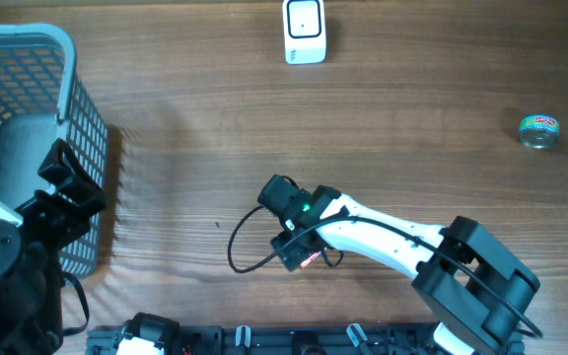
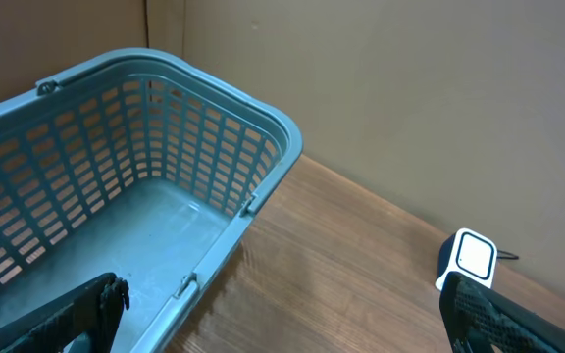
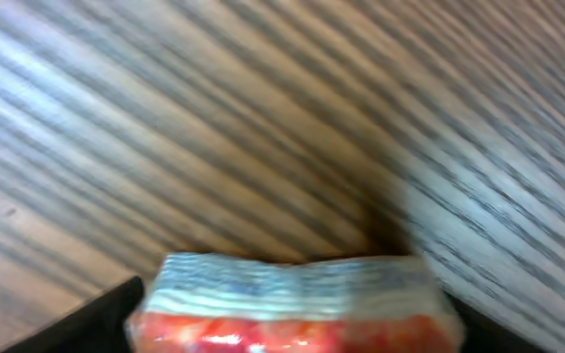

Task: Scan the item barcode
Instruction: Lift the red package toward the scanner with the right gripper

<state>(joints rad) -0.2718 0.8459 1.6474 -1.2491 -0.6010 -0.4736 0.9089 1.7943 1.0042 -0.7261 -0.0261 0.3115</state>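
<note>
Overhead, the right gripper is seen low over the middle of the table, well apart from the white scanner standing at the far edge. In the right wrist view a red-and-white packet is shown between the two dark fingers, its ends near both of them. The jaws are set wide and appear to be still closing on the packet across its length, though the picture is blurred and the firmness of the hold cannot yet be judged. No barcode can be made out on the face that is shown.

The left gripper is held fully open and empty above the blue basket at the left side.

Several failures can be foreseen. The packet looks soft; if it is swung quickly towards the scanner, it may be buckled or squeezed out of the jaws and dropped onto the wood. Since the side bearing the barcode is not known, the wrong face may be presented to the scanner window, and no read would be obtained. The code may also be missed if the packet is tilted or carried wide of the window. The loose black cable looped beside the wrist could be snagged during the reach. The small can near the right edge lies well clear and is unlikely to be disturbed.
</note>
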